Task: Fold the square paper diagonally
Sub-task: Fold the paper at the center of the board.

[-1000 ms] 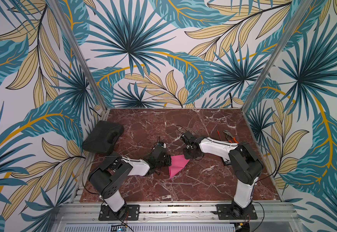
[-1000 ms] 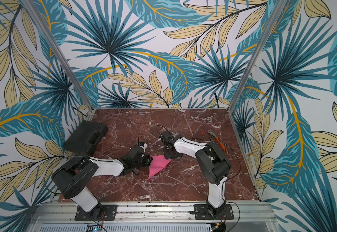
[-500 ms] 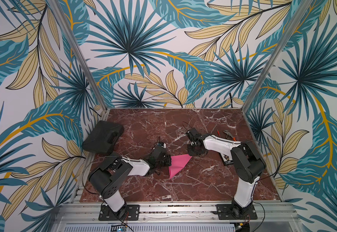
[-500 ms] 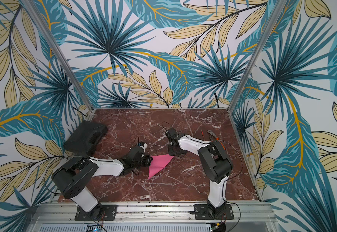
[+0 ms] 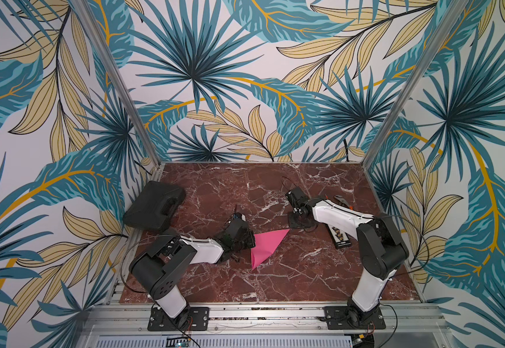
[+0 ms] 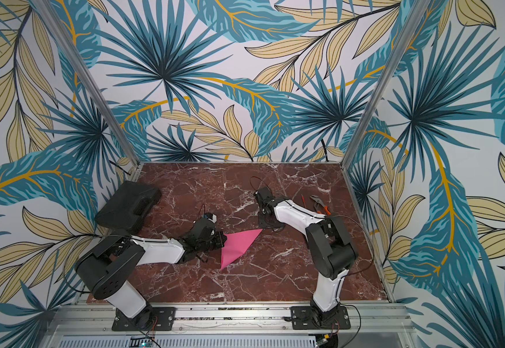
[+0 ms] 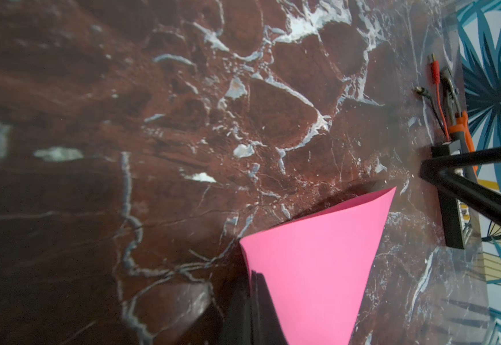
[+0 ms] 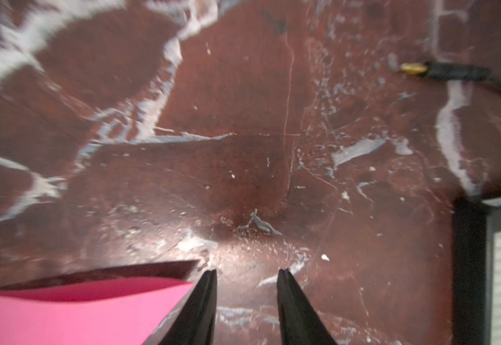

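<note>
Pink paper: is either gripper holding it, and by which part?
The left gripper grips the pink paper by the corner facing its own arm. The right gripper stands open beside the far tip, holding nothing.

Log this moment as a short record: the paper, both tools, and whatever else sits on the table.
paper: square paper folded into a triangle on the marble table; top layer bowed, not pressed flat
left tool: shut on a corner of the paper
right tool: open, nothing between its jaws, beside the paper's far tip
other items: black case on the left arm's side; orange-handled pliers beyond the right arm
</note>
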Robot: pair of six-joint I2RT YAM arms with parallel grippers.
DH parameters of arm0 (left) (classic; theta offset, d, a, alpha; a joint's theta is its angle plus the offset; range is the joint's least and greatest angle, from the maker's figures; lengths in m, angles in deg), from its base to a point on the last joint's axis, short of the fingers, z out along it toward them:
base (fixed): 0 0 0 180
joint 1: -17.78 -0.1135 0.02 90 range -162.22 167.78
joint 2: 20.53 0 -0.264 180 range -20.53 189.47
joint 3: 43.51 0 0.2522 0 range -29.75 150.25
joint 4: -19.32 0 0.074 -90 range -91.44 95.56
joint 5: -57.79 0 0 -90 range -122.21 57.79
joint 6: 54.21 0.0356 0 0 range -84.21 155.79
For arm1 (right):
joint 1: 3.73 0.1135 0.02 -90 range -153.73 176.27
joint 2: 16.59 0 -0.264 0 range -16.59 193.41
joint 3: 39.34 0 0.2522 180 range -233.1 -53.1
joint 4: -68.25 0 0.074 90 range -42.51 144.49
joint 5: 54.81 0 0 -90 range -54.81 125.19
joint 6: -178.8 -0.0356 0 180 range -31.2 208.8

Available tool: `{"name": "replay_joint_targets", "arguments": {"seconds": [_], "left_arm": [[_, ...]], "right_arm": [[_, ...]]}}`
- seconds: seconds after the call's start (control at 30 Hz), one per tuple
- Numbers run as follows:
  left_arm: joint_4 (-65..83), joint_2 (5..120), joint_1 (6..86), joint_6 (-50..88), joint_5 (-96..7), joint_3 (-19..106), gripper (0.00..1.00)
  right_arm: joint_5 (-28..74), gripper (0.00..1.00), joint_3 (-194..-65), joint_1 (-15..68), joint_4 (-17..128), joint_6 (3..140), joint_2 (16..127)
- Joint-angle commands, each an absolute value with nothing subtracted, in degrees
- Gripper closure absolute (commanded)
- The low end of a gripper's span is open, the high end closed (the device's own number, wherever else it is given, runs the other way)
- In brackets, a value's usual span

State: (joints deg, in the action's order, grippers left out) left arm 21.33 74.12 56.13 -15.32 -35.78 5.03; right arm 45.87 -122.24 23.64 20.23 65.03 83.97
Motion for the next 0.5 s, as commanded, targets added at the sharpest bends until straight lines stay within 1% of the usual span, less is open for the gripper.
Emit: {"name": "replay_joint_targets", "arguments": {"seconds": [0.0,0.1,0.17,0.3,0.47], "left_arm": [[17.75,72.9,56.82,-23.23,-33.92,5.19,1.0],[16.61,73.15,58.06,-27.3,-32.46,6.22,1.0],[16.73,73.39,58.92,-29.45,-31.96,6.67,1.0],[18.14,74.3,60.34,-33.36,-31.72,7.06,1.0],[17.95,74.88,61.02,-34.12,-30.99,7.43,1.0]], "right_arm": [[43.49,0.61,-118.3,25.86,20.16,59.51,77.51],[43.98,0.61,-115.74,30.27,20.32,55.87,75.36],[45.06,0.61,-115.88,33.59,19.66,54.69,75.81],[45.95,0.58,-117.44,38.98,19.64,52.98,79.99],[46.21,0.56,-121.77,41.84,18.73,53.31,87.56]]}}
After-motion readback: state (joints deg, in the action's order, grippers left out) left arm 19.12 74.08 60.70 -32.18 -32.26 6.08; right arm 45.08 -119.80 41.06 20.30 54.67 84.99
